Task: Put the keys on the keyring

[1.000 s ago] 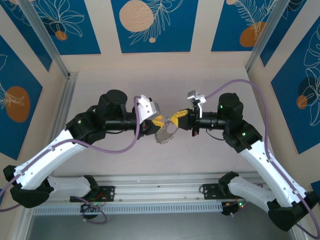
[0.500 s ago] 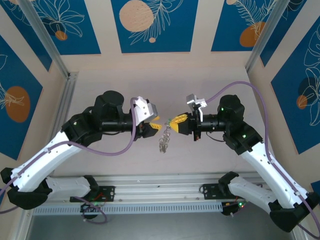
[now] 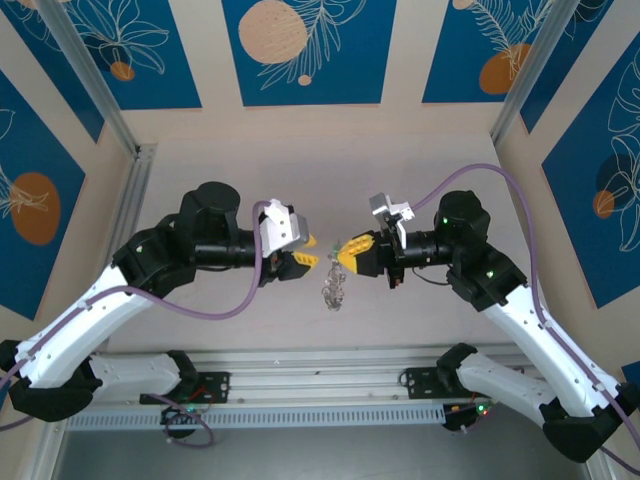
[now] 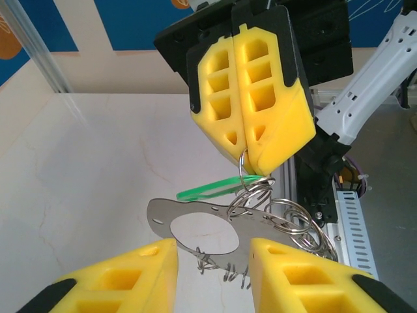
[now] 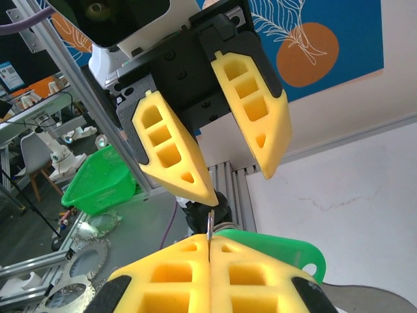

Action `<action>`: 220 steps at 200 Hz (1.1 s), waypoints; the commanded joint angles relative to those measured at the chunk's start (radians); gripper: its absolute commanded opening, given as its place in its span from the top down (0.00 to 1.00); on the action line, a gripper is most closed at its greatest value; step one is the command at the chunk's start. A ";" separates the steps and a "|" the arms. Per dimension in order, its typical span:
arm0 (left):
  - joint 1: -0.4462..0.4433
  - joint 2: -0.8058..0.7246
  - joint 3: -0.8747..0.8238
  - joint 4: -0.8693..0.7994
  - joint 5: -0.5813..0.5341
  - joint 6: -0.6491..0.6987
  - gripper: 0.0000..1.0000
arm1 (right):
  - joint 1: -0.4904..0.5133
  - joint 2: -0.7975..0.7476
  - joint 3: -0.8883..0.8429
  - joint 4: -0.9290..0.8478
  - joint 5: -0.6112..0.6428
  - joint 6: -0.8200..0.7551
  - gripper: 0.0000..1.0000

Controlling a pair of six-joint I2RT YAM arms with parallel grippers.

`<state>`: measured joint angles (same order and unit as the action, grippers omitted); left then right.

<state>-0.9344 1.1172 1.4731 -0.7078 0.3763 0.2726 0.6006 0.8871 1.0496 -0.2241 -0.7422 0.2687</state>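
Left gripper [image 3: 309, 252] retreated, spread; right gripper [image 3: 344, 251] pinches keyring [image 3: 333, 291].

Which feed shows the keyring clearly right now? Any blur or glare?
Left wrist: keyring and green key sharp, evenly lit, no strong glare. Top external: keyring tiny, detail lost. Right wrist: right gripper, jaws shut, crowds the foreground, green key partly hidden.

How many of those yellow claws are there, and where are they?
2. The left gripper is open, just left of the dangling keyring. The right gripper faces it from the right, shut on the keyring's top.
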 commanded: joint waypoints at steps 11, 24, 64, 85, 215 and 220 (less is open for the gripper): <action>-0.011 -0.005 0.024 -0.006 0.041 0.033 0.68 | 0.012 0.009 0.047 0.012 -0.026 -0.015 1.00; -0.014 -0.004 0.024 0.005 0.052 0.035 0.69 | 0.015 0.013 0.049 0.012 -0.028 -0.016 1.00; -0.018 0.018 0.033 0.004 0.053 0.054 0.70 | 0.020 0.019 0.053 0.013 -0.027 -0.015 1.00; -0.023 0.030 0.042 0.005 0.067 0.065 0.70 | 0.022 0.018 0.053 0.012 -0.027 -0.016 1.00; -0.040 0.058 0.072 -0.013 0.072 0.089 0.82 | 0.029 0.030 0.064 0.015 -0.025 -0.017 1.00; -0.040 0.058 0.072 -0.014 0.071 0.089 0.83 | 0.028 0.030 0.064 0.014 -0.025 -0.017 1.00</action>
<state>-0.9600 1.1694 1.5047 -0.7181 0.4221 0.3439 0.6220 0.9203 1.0695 -0.2245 -0.7425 0.2623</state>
